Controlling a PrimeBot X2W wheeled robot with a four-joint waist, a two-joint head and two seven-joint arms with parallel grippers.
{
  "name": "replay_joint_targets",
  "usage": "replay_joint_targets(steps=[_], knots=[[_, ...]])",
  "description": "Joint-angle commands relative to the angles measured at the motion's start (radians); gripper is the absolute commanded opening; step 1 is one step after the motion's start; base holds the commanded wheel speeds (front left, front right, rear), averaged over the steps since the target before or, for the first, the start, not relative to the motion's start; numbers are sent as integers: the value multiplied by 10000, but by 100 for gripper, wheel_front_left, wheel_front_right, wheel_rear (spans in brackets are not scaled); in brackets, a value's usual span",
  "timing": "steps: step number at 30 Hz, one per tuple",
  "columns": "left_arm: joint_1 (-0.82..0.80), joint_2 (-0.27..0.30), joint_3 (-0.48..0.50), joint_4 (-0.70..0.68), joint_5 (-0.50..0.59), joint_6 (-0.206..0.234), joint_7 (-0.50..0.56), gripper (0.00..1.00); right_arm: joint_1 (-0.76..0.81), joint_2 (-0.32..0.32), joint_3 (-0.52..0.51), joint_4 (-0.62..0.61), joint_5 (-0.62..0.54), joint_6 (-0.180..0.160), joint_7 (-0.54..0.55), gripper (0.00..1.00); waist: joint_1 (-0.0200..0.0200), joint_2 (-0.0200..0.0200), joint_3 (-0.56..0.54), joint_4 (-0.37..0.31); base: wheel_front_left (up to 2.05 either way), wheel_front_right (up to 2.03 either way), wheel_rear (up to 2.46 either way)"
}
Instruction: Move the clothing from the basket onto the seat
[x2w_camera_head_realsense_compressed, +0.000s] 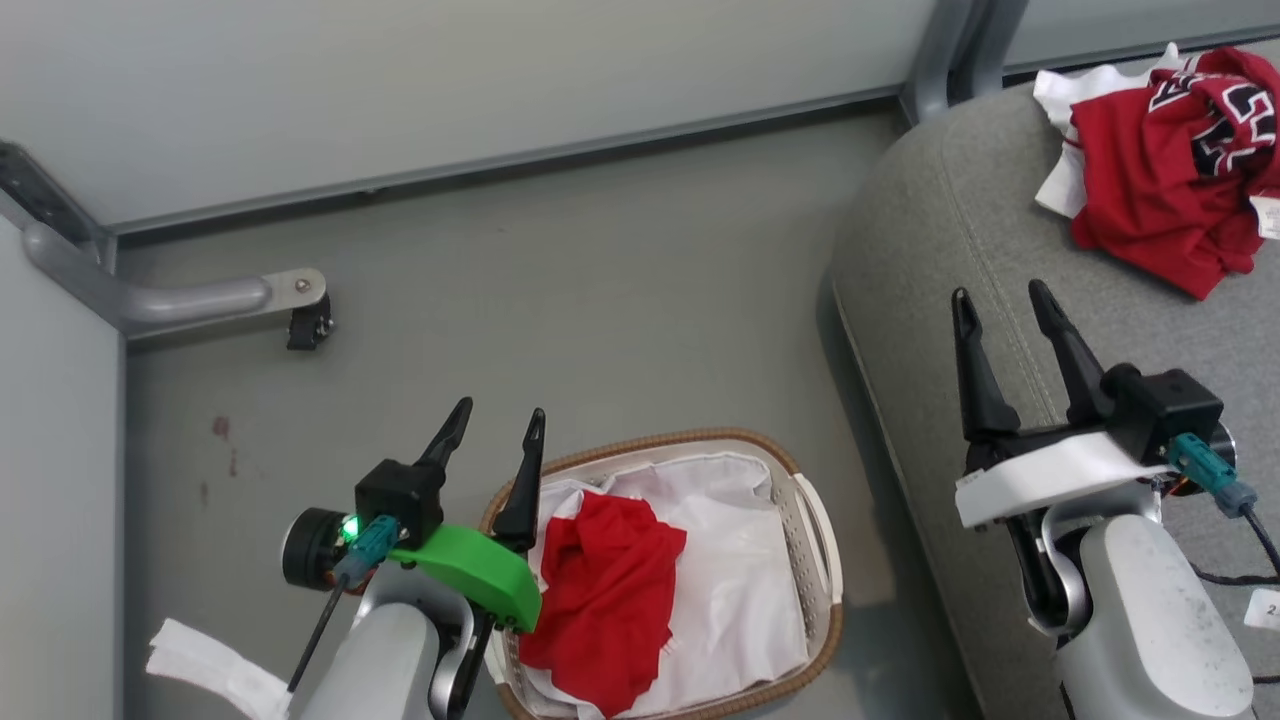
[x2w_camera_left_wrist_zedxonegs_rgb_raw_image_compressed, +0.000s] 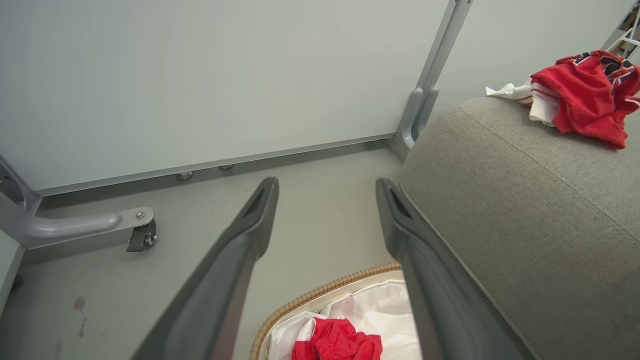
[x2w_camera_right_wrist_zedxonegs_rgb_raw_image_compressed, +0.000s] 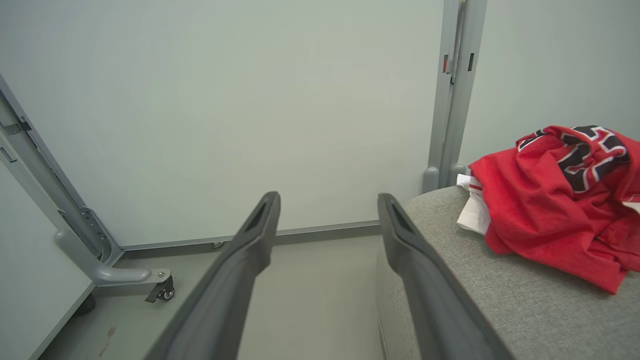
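The basket is open at the top, one red garment lying loose on its white liner. The left tool, fingers spread, hangs over the basket's left rim. The seat rises just beside the basket on the right. Bare cushion lies between the spread right tool and the red pile at its far corner. A castor foot juts onto the bare floor at left.

Grey floor, pale partition panels, castored metal foot, white liner sheet
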Motion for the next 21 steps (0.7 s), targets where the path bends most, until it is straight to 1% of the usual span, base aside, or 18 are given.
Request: replay_joint_targets(steps=[1, 4, 9, 14, 17, 21], knots=[[-460, 132, -169, 363, 141, -32, -2, 100, -295, -27, -32, -127, 2, -10, -24, 100, 0, 0, 1465, -743, 0, 0, 0], [-1176, 307, -618, 1258, 272, -31, -5, 100, -667, -23, 64, -306, 6, -10, -24, 100, 0, 0, 2254, -1105, 0, 0, 0], [-1862, 356, -1257, 2587, 59, -31, -3, 100, -1094, -25, 271, -553, 253, -10, -24, 100, 0, 0, 3214, -1552, 0, 0, 0], [-2357, 435, -1946, 3888, -67, -30, -3, 100, -1419, -22, 559, -787, 455, -10, -24, 100, 0, 0, 3964, -1931, 0, 0, 0], [-2604, 482, -2307, 4507, -127, -30, -3, 100, -1619, -19, 759, -880, 239, -10, -24, 100, 0, 0, 4339, -2111, 0, 0, 0], [-2945, 516, -2705, 5380, -197, -30, 40, 100, -1804, -20, 948, -1156, 393, -10, -24, 100, 0, 0, 4839, -2310, 0, 0, 0]])
